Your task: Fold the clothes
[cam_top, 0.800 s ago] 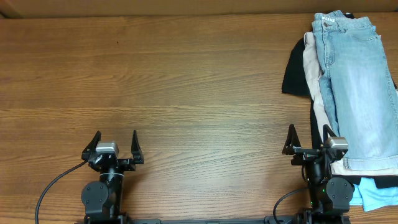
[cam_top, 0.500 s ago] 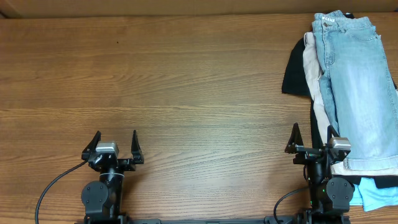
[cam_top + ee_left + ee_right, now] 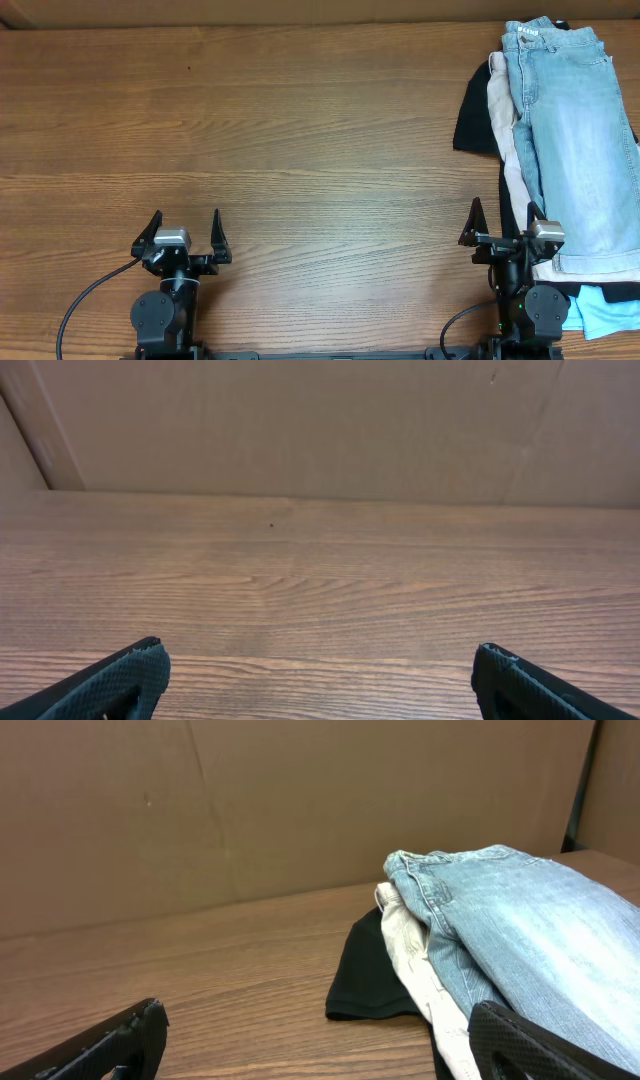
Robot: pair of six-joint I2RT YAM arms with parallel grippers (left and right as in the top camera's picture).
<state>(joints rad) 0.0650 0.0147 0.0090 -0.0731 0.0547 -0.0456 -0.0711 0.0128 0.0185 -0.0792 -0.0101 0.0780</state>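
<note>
The denim shorts (image 3: 570,140) lay atop the beige shorts (image 3: 505,130) and black garment (image 3: 475,120), just beyond the right gripper (image 3: 501,222) and slightly to its right. Their long axis ran away from it, cuffed hems nearest. That gripper stood wide open and empty. The left gripper (image 3: 185,228), equally spread and holding nothing, sat well apart to its left, so the right arm looked better placed.

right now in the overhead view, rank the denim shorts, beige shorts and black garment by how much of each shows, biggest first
1. denim shorts, clearly the largest.
2-3. beige shorts and black garment: only their edges show from under the pile. The visible areas look alike, so I won't rank them.
</note>
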